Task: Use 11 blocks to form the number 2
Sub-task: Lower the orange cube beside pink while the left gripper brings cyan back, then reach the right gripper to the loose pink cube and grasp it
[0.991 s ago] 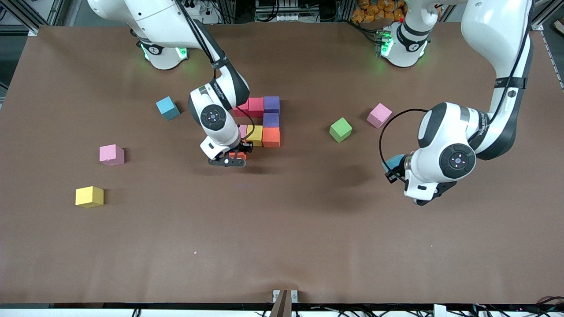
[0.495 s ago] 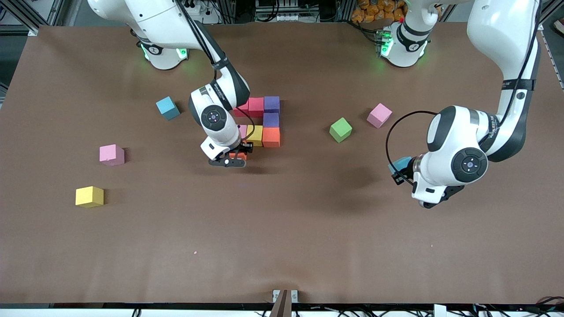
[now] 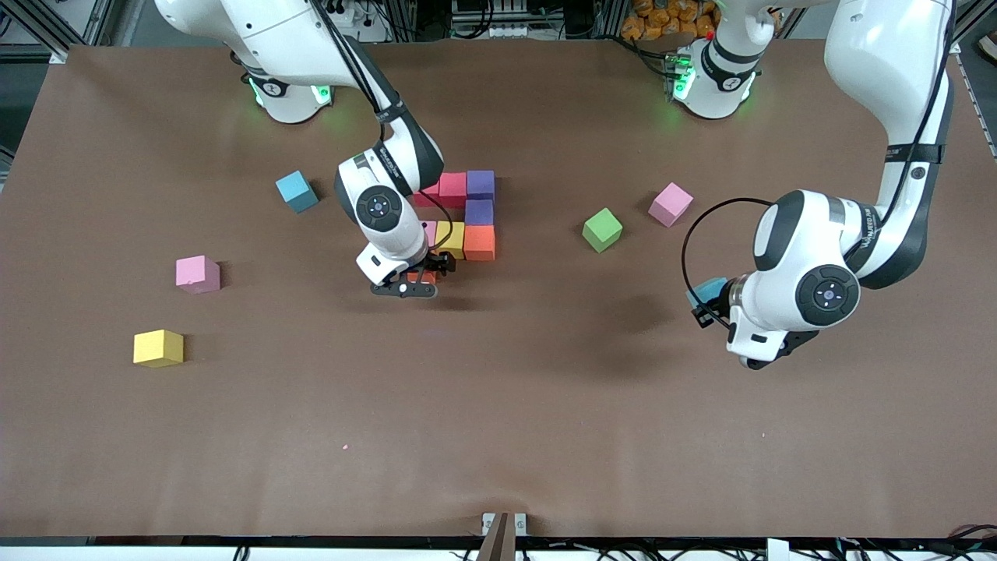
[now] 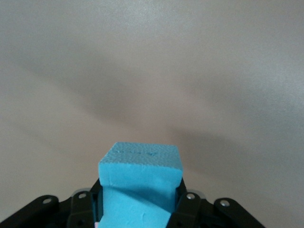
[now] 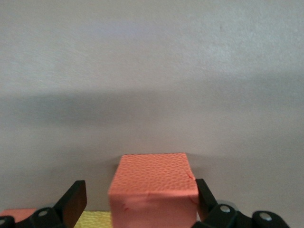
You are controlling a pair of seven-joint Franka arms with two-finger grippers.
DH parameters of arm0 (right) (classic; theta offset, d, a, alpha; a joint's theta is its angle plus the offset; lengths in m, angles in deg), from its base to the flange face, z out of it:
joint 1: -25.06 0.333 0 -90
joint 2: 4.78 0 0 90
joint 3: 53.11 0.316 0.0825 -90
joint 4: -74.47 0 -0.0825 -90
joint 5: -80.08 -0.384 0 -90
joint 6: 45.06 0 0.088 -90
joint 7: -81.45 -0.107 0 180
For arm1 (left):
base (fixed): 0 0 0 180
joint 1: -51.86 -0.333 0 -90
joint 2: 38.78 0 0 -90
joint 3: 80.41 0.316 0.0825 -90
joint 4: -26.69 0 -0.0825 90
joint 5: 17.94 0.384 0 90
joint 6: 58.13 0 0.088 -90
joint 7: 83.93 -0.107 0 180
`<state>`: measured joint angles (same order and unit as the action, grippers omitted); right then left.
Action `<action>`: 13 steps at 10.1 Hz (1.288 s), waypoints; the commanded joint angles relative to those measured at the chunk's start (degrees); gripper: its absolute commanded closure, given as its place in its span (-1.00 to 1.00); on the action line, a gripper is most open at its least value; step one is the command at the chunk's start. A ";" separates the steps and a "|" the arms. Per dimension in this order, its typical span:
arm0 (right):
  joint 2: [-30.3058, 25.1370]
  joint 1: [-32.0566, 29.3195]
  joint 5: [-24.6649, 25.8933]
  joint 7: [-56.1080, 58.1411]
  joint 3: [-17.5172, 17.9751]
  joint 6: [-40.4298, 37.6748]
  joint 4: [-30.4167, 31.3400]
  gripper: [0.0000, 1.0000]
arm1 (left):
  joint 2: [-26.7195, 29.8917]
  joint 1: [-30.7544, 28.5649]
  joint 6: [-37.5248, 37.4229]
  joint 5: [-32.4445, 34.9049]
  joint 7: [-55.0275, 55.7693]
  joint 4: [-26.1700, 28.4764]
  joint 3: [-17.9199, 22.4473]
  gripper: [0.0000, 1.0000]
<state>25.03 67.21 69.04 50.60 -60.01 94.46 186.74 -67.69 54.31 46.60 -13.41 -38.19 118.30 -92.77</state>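
Several blocks form a partial number 2 mid-table: red (image 3: 452, 189), red, purple (image 3: 480, 185), purple (image 3: 479, 212), orange (image 3: 479, 242), yellow (image 3: 450, 238) and a half-hidden pink one (image 3: 428, 231). Another orange block (image 3: 421, 276) (image 5: 152, 185) rests on the table against the row's pink end, nearer the camera. My right gripper (image 3: 419, 277) (image 5: 138, 202) straddles it, open, with a gap showing beside one finger (image 5: 76, 202). My left gripper (image 3: 705, 302) (image 4: 140, 199) hangs over bare table toward the left arm's end, shut on a light blue block (image 3: 707, 290) (image 4: 140, 180).
Loose blocks lie around: light blue (image 3: 297, 191), pink (image 3: 197, 273) and yellow (image 3: 158, 347) toward the right arm's end, green (image 3: 602, 230) and pink (image 3: 671, 204) between the figure and the left arm. The brown table (image 3: 498, 436) is bare nearer the camera.
My right gripper has opened and let go of the orange block, which stays on the table. My left arm shifted slightly toward its own end with the light blue block.
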 commanded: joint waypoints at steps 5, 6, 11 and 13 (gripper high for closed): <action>-13.27 -3.20 9.45 8.04 -2.15 -11.36 2.42 -1.00 | -0.44 -0.61 0.12 0.65 -2.23 -0.82 0.14 0.65; -15.20 -5.30 9.63 12.78 -2.16 -11.28 5.30 -1.00 | -0.44 -0.87 0.12 0.65 -2.32 -0.82 0.23 0.65; -18.83 -21.01 20.97 37.35 -1.80 -13.46 10.70 -1.00 | -0.09 -3.60 0.03 0.48 -6.89 -0.82 0.23 0.65; -17.95 -29.02 21.23 53.88 -1.80 -13.22 9.12 -1.00 | -0.18 -3.51 0.03 0.57 -6.89 -0.82 0.23 0.65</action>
<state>8.42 43.44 88.83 95.27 -62.87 81.58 195.66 -67.77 50.61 46.66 -13.37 -44.45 118.06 -92.27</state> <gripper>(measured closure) 0.000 0.445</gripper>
